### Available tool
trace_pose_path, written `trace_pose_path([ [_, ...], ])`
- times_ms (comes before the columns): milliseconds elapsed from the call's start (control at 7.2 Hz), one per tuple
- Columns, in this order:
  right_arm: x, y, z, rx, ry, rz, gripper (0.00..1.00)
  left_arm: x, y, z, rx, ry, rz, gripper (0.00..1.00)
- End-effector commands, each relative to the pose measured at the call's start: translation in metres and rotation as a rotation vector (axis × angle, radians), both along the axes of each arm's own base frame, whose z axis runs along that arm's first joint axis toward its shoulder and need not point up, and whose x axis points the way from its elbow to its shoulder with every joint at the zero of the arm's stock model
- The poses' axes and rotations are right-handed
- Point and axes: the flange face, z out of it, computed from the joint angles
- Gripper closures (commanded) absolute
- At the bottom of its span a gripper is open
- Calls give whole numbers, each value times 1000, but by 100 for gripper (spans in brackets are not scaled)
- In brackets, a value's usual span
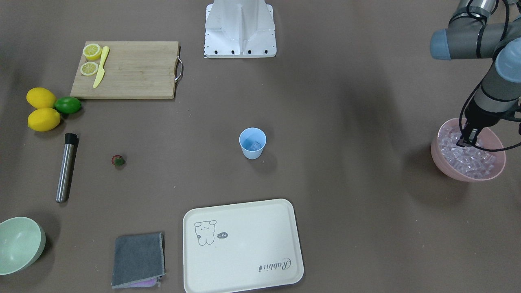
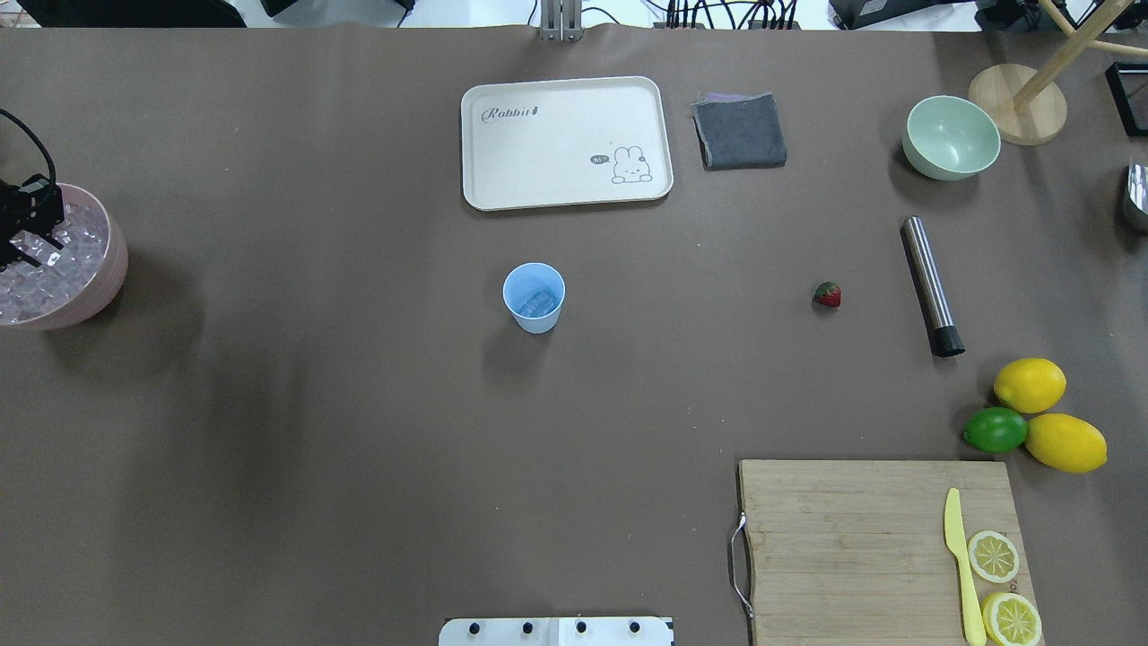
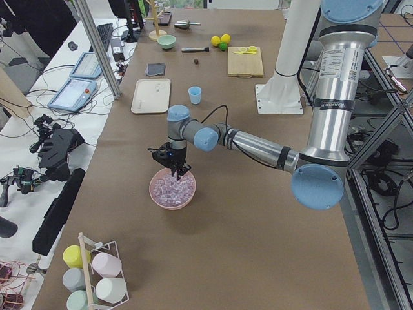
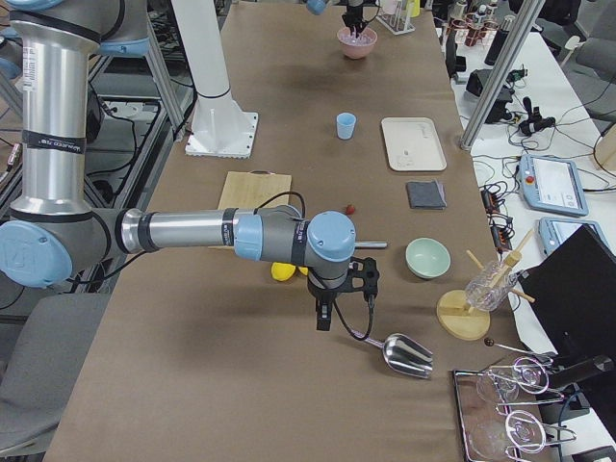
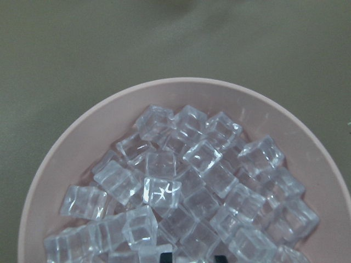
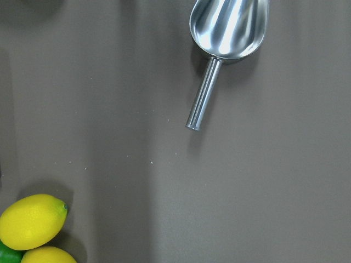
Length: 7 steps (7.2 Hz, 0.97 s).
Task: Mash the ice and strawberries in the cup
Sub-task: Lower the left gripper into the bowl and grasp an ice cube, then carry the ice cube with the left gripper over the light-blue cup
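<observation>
The light-blue cup (image 1: 252, 142) stands upright mid-table with one ice cube in it; it also shows in the overhead view (image 2: 534, 298). The tiny red strawberry (image 1: 118, 160) (image 2: 828, 294) lies alone on the table, far from the cup. A pink bowl (image 1: 447, 167) holds several clear ice cubes (image 5: 181, 186). My left gripper (image 1: 467, 142) is nearly closed, its tips just above the ice in that bowl (image 2: 22, 242). My right gripper (image 4: 323, 320) hangs above the table near the lemons; it is open.
A steel muddler (image 1: 66, 167) lies near the strawberry. Two lemons (image 1: 42, 109) and a lime (image 1: 68, 105) sit by a cutting board (image 1: 134, 71) with lemon halves and a yellow knife. A metal scoop (image 6: 227, 27), a cream tray (image 1: 244, 248), a grey cloth (image 1: 138, 259) and a green bowl (image 1: 18, 244) are also on the table.
</observation>
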Motion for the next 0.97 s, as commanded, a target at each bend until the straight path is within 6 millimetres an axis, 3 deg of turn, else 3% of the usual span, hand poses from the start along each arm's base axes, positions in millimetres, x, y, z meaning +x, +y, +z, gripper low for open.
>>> trace_pose_path([
  [0,0,-7,-8,18,1,1,0,-28,0,-53,104,-5,-42,100],
  [139,2,-16,-17,37,5,2,0,-33,-1,-102,217,0,-69,100],
  [278,2,-17,-19,43,8,2,0,-14,-20,-166,343,36,-76,100],
  [556,4,-7,-10,24,10,6,0,85,-12,-266,540,121,24,100],
  [694,6,-2,-5,10,10,12,0,125,3,-303,618,166,60,100],
  [833,9,2,-1,-1,14,18,0,172,23,-325,673,226,119,100],
])
